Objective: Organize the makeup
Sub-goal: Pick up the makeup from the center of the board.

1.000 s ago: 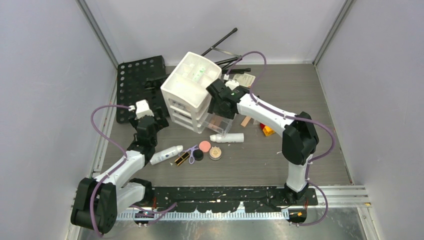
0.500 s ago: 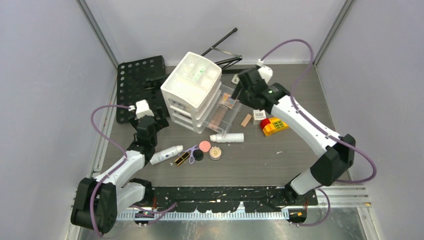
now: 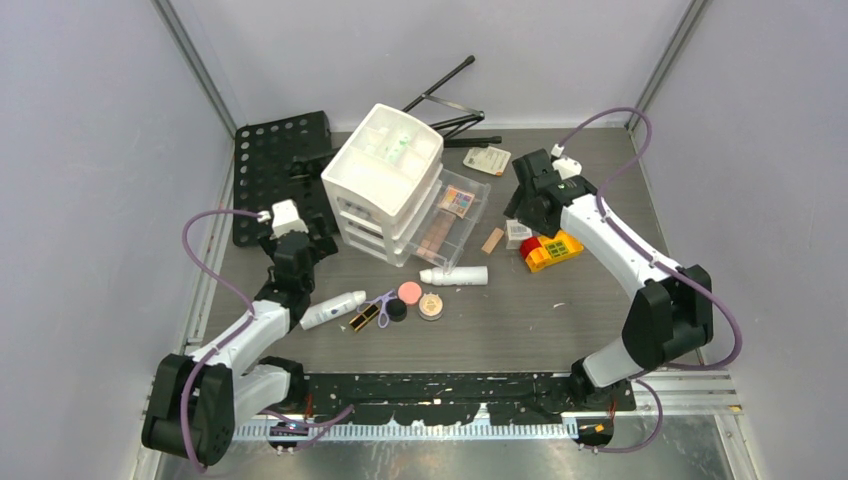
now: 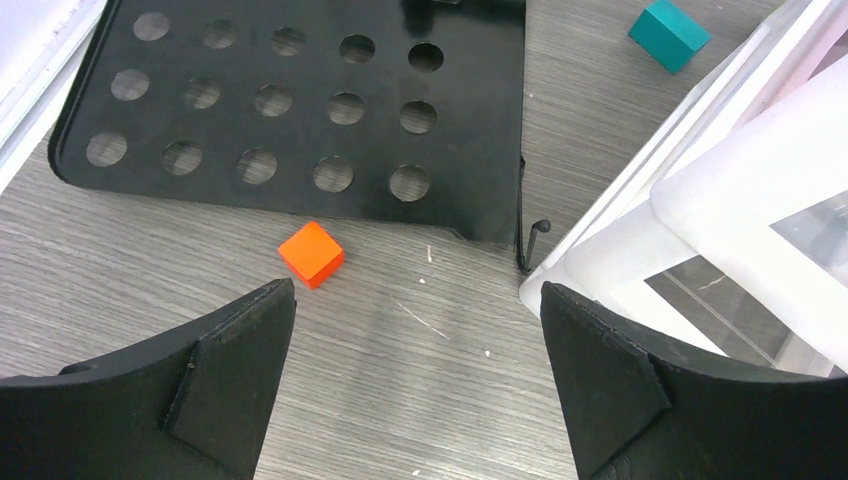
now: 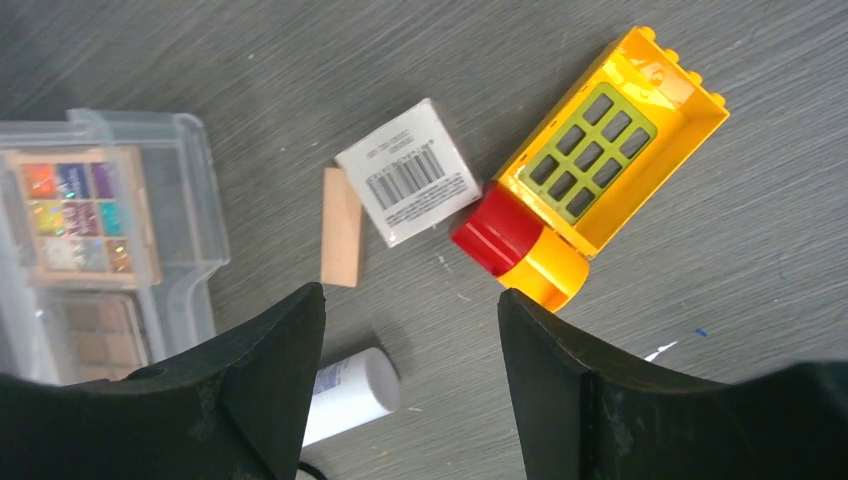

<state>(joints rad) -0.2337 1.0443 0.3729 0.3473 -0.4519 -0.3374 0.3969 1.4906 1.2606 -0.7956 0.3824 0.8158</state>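
So the right gripper (image 5: 408,300) is hanging over the table (image 5: 250,60) with its jaws spread and nothing between them. Straight ahead of the gap there's a little white barcode box (image 5: 408,185), with a tan wooden block (image 5: 341,240) touching one of its sides and a red-and-yellow block (image 5: 600,150) against the other. The eyeshadow palette (image 5: 80,215) is further out past the tan block, lying in the clear drawer (image 5: 200,200), which is pulled out. A white bottle (image 5: 350,390) pokes out right beside the finger on that same side, not touching it as far as I can tell. The left gripper (image 4: 415,300) is wide open too and holding nothing. An orange cube (image 4: 312,253) sits on the table just ahead of one finger, next to the edge of the black perforated plate (image 4: 300,110). The corner of the white organizer (image 4: 760,170) is ahead of the other finger, and a teal cube (image 4: 668,33) is well beyond that. The rest of the loose makeup is back behind the left gripper, toward the middle of the table: white tube (image 3: 333,309), lipstick (image 3: 365,318), pink compact (image 3: 408,292) and peach compact (image 3: 431,305), all bunched close together.
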